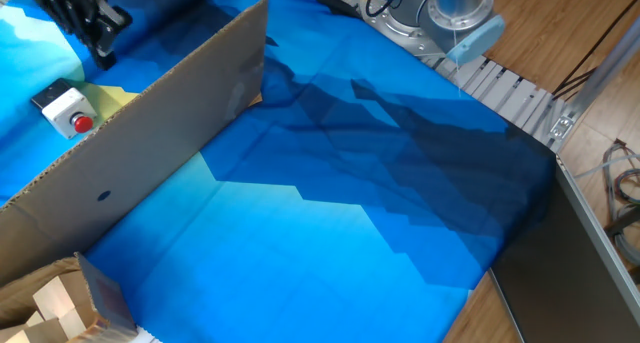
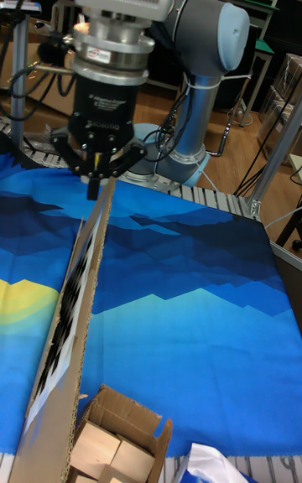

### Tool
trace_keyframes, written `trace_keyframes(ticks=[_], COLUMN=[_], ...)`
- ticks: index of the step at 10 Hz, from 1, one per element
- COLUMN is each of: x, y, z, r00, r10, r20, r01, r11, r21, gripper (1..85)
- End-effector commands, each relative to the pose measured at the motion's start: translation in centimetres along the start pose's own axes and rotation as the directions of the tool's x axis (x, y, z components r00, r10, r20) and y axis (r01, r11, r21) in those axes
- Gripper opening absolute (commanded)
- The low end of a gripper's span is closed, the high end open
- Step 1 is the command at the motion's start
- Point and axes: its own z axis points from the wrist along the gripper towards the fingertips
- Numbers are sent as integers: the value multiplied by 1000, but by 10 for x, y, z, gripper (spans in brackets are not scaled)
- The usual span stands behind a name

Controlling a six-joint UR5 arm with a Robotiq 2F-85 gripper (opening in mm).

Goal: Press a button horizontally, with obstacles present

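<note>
The button (image 1: 81, 124) is small, round and red, set in a white box (image 1: 62, 102) at the far left on the blue cloth. It is out of frame to the left in the tall fixed view. The obstacle, a long brown cardboard panel (image 1: 160, 133) with a small dark hole (image 1: 103, 194), stands on edge diagonally just right of the button. It appears edge-on as the panel (image 2: 71, 324) in the tall fixed view. My gripper (image 1: 102, 51) hovers above and behind the button, on the button's side of the panel. In the tall fixed view the gripper (image 2: 93, 189) points down with its fingertips together, holding nothing.
An open cardboard box with pale wooden blocks (image 1: 52, 305) sits at the near left corner, also seen as the box (image 2: 113, 445). The arm's base (image 1: 450, 13) and a ribbed metal rail (image 1: 510, 88) line the far right edge of the blue cloth (image 1: 330, 203).
</note>
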Motion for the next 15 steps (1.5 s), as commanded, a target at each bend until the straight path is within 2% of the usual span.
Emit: trace_keyframes(ticks=[1, 4, 6, 7, 8, 11, 13, 15], x=[11, 5, 1, 1, 0, -10, -18, -32], y=[37, 76, 96, 101, 112, 137, 147, 149], z=[-16, -21, -17, -12, -4, 28, 52, 83], r00=[996, 988, 982, 980, 975, 962, 957, 952], r10=[88, 153, 186, 197, 219, 254, 260, 256], r20=[-14, -4, 9, 15, 28, 96, 132, 168], r01=[-87, -152, -187, -197, -218, -253, -259, -257], r11=[996, 988, 982, 980, 976, 967, 966, 966], r21=[20, 34, 2, 0, -19, -27, -25, -14], gripper=[10, 10, 10, 10, 10, 10, 10, 10])
